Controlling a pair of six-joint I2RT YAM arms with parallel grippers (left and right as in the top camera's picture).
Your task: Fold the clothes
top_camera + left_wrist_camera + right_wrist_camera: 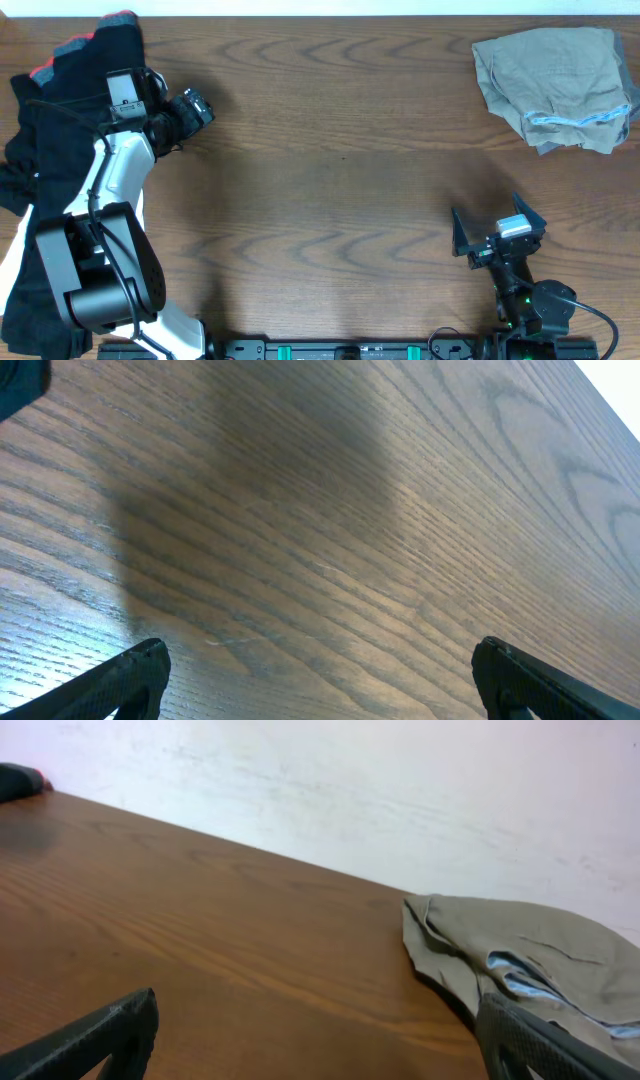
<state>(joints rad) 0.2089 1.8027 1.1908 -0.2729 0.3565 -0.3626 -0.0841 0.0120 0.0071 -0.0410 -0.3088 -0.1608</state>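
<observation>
Both pincers stand wide open and hold nothing: the left pincer [318, 656] frames only bare tabletop [330, 170], and the right pincer [488, 215] faces the khaki shorts [555, 85] from well short of them. The shorts lie bunched at the far right corner, pale blue waistband lining [575, 120] showing along their near edge. The black garments [60, 110] are piled at the opposite end from the shorts. The shorts appear only roughly folded. Before gripping, lower each pincer onto a single edge of cloth. Pinch one layer only. Draw it flat toward the centre. No brand, label or writing is legible.
</observation>
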